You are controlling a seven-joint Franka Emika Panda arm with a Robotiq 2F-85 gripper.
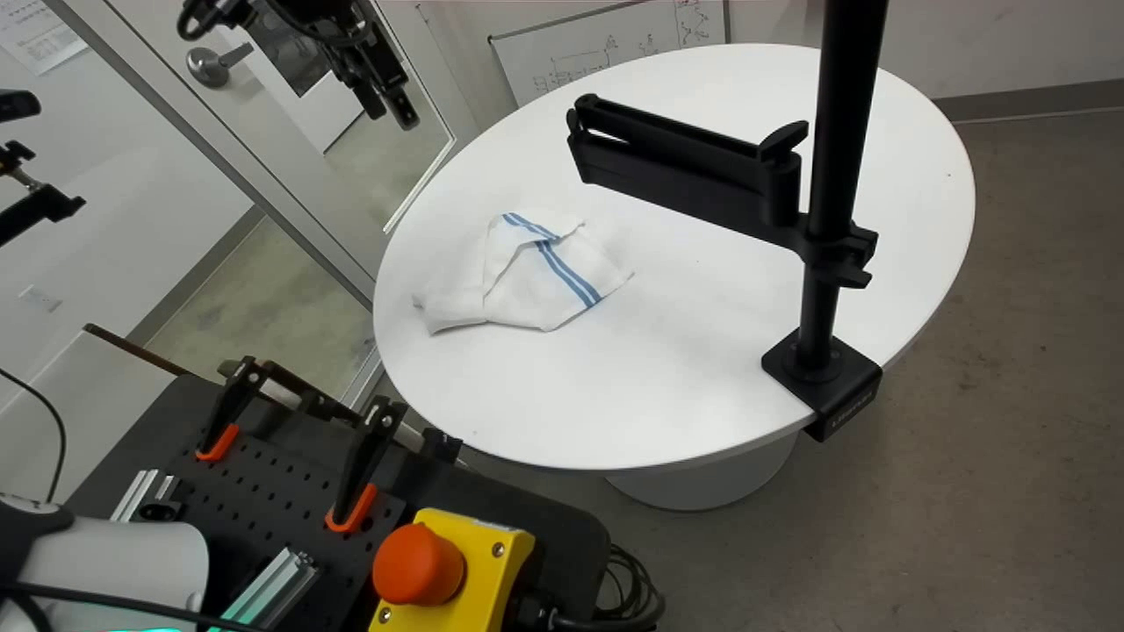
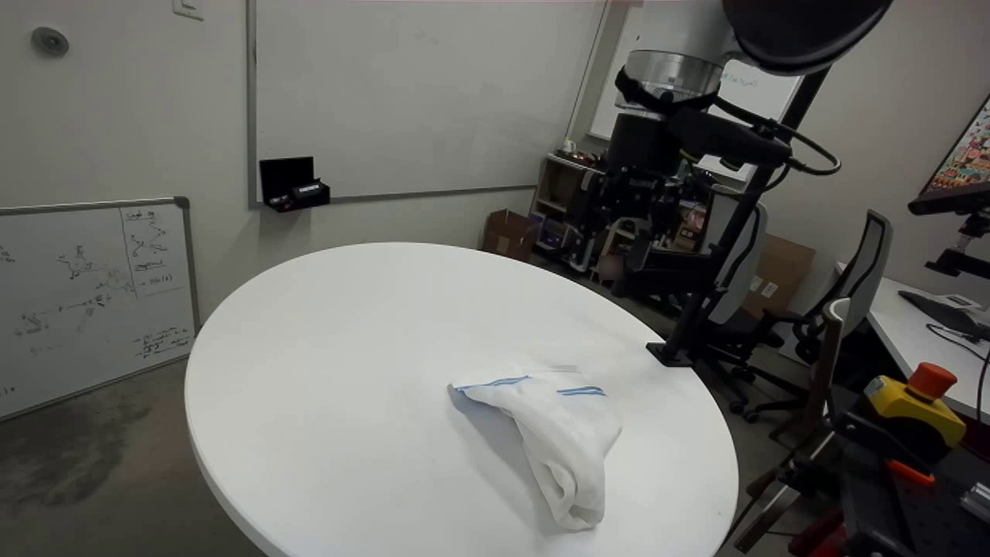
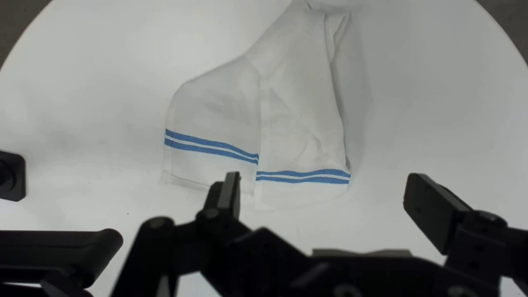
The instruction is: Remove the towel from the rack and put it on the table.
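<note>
- Towel: we have it lying on the round white table, off the rack, in both exterior views.
- White cloth, paired blue stripes, loosely folded; one end bunched, striped end spread flatter.
- Wrist view: a fold runs down the towel and splits the stripes into two offset runs.
- Gripper: we mark it spread wide, fingers well apart in the wrist view.
- In an exterior view we see it up in the air, apart from the towel.
- Rack: black post fixed at the table's edge, folded side arm out over the tabletop; towel apart from its base.
- Next to the table we note a black cart with a yellow box, a red button on that, plus clamps with orange ends.
- Background, in an exterior view: whiteboard, chair.
</note>
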